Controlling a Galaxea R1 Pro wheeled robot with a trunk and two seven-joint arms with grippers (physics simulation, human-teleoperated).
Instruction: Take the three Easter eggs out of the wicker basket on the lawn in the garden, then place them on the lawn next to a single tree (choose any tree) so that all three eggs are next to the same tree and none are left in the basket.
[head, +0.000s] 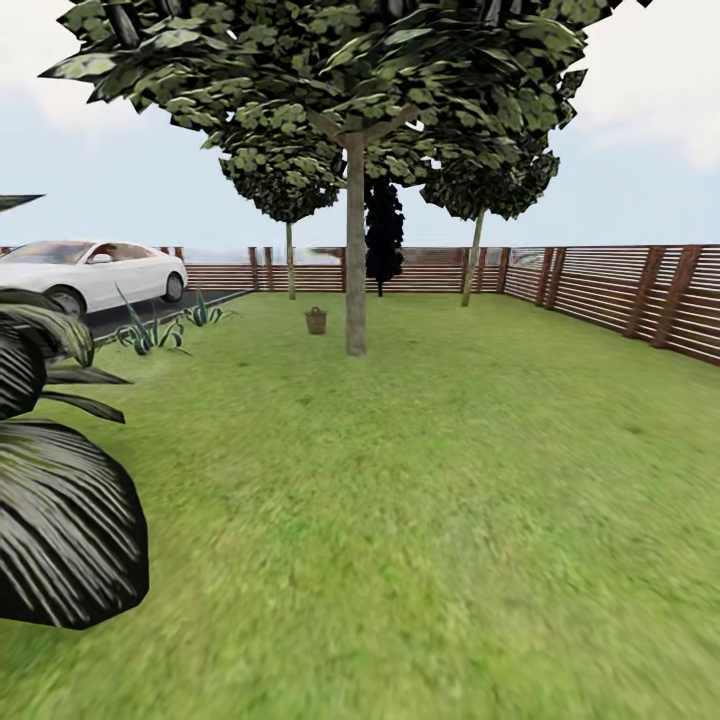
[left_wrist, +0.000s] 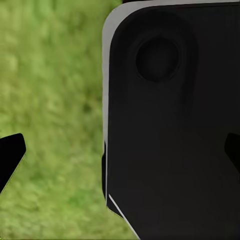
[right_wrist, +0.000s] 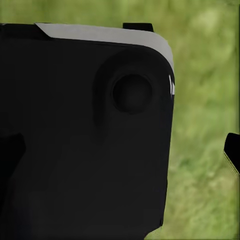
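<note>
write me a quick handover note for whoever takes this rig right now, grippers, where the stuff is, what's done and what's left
Grippers: both wrist views show dark robot bodywork over grass; whether either gripper is open or shut cannot be told.
Things: the round brown woven wicker basket stands far ahead on the green lawn, just left of the thick pale-trunked tree. Eggs are too far to make out.
Done: nothing visibly.
Left: drive up to the basket, lift out all three eggs, lay them on the grass by one tree; that nearest trunk looks handiest.

The basket (head: 316, 320) is too small to show its contents; the tree (head: 355, 245) crown is cut off.
</note>
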